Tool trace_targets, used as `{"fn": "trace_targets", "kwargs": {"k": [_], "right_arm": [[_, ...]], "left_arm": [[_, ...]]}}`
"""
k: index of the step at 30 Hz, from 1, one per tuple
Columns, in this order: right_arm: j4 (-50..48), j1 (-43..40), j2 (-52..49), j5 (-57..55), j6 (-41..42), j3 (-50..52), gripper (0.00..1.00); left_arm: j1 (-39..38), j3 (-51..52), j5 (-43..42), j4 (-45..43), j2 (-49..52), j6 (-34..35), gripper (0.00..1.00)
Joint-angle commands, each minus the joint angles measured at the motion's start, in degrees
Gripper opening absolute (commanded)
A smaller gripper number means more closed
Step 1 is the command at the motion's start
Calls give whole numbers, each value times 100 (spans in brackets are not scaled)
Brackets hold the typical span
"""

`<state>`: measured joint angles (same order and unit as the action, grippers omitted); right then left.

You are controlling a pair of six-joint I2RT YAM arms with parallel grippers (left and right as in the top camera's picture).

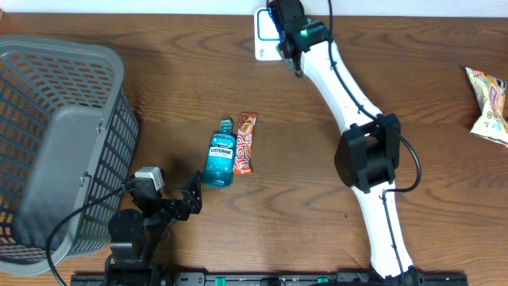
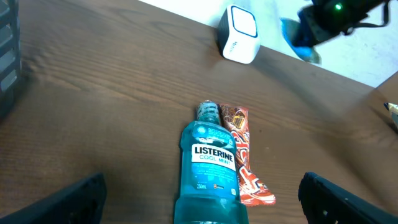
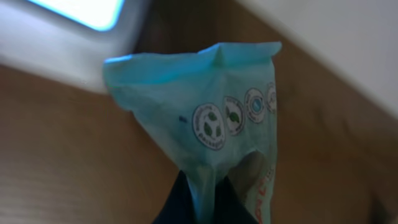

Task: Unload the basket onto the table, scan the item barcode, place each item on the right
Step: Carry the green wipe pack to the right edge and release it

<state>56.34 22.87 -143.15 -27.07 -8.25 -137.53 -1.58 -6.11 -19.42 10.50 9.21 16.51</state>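
I am pinching a thin, crinkled teal pouch (image 3: 199,112) in my right end effector (image 3: 202,193), whose jaws are clamped fully together on its gathered lower end; the film is glossy and printed with small round leaf emblems, and its sealed top edge is flaring upward. I am holding it at the far edge of the desk (image 1: 159,103), beside the white, rounded-corner scanner (image 1: 264,33) with its pale blue glowing face. My left end effector (image 2: 199,199) is hovering near the front edge of the dark wood-grained desk with its black fingers spread as wide as they go, gripping nothing. Below it, toward the middle of the desk, a translucent blue plastic mouthwash bottle (image 2: 208,171) is lying on its side, cap pointing at the far edge, and a flat orange-red foil snack bar (image 2: 244,155) is lying touching its right flank. A grey plastic lattice basket (image 1: 55,143) is filling the left edge, and a crumpled snack bag (image 1: 490,103) is resting at the right edge.
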Motion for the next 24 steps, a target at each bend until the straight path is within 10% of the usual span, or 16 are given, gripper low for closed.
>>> {"fn": "trace_targets", "kwargs": {"k": [1,17,19,22,24], "right_arm": [[748,-446,203,-879,857,-72,1],[944,-3519,201,-723,1207,717,1],[953,-3783,208,-612,1220,713,24],[1176,-4013,273,-319,1556,643,99],[1377,-4048,363,232,1753,555,99]], "left_arm": [[28,-22,-50,0,-24,11,98],[28,-22,-50,0,-24,11,98],[28,-22,-50,0,-24,11,98],[28,-22,-50,0,-24,11,98],[28,-22,-50,0,-24,11,98]]}}
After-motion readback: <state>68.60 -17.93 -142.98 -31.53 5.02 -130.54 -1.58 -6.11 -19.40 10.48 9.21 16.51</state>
